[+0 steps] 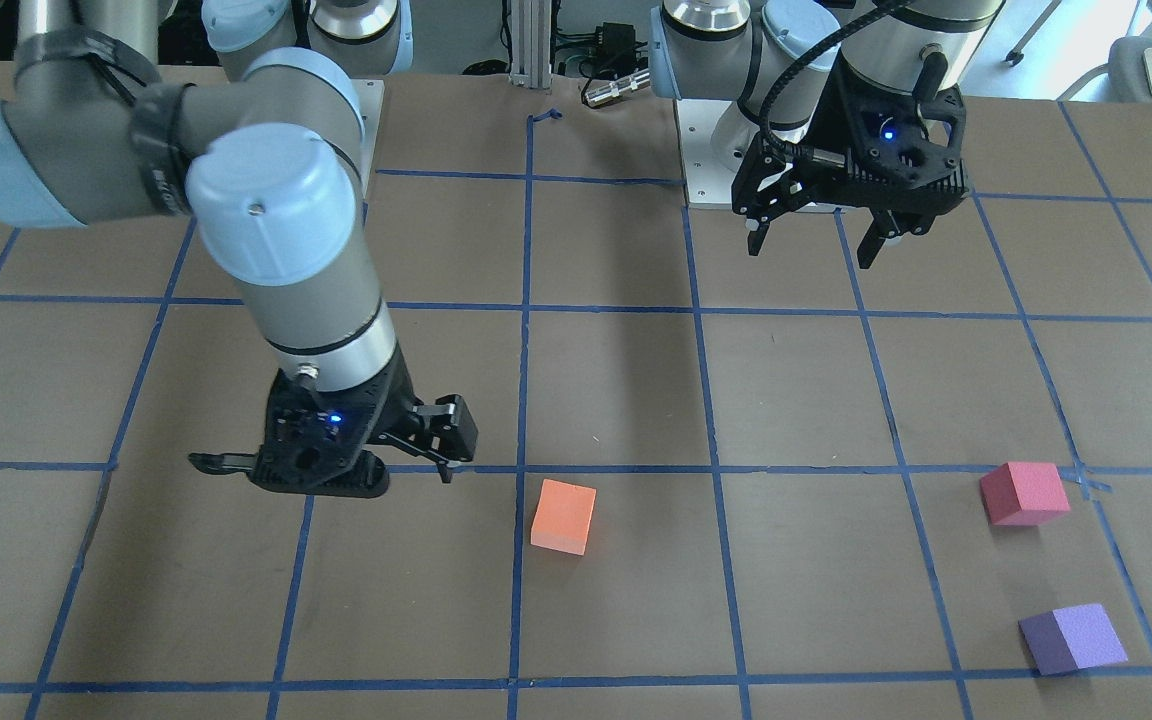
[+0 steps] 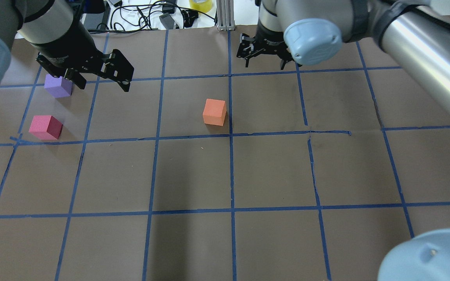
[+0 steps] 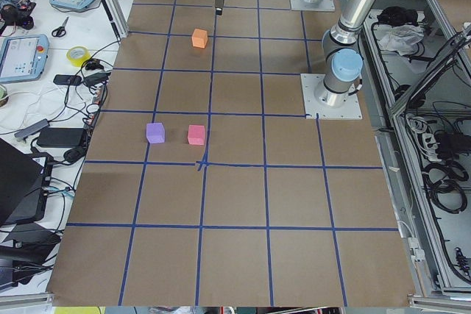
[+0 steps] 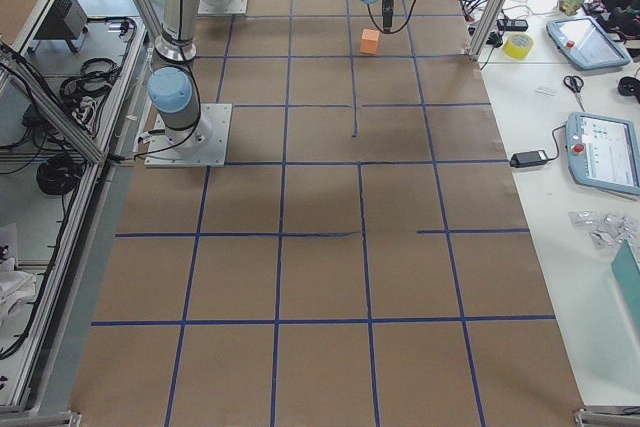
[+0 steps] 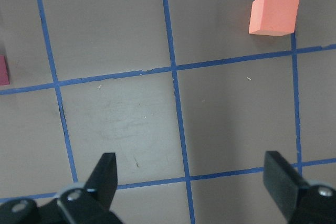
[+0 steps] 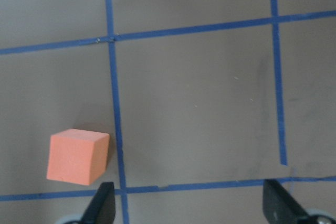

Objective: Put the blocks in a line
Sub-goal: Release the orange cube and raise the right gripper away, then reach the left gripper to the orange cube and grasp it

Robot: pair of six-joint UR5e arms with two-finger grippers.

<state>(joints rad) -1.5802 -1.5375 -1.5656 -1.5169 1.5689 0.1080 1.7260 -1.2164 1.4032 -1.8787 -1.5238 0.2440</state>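
Note:
Three cubes lie apart on the brown table. The orange block (image 1: 564,516) (image 2: 214,112) sits near the middle. The pinkish-red block (image 1: 1024,493) (image 2: 46,127) and the purple block (image 1: 1074,638) (image 2: 58,86) sit close together on my left side. My left gripper (image 1: 811,250) (image 2: 102,84) hangs open and empty, raised above the table. Its wrist view shows the orange block (image 5: 273,14) ahead and the pinkish-red block (image 5: 3,70) at the edge. My right gripper (image 1: 326,465) (image 2: 265,58) is open and empty, held above the table near the orange block (image 6: 77,156).
Blue tape lines (image 2: 231,134) divide the table into squares. Cables and a yellow tape roll (image 2: 200,4) lie beyond the far edge. Tablets and scissors lie on the operators' bench (image 4: 590,47). The arm bases are bolted to white plates (image 3: 331,97).

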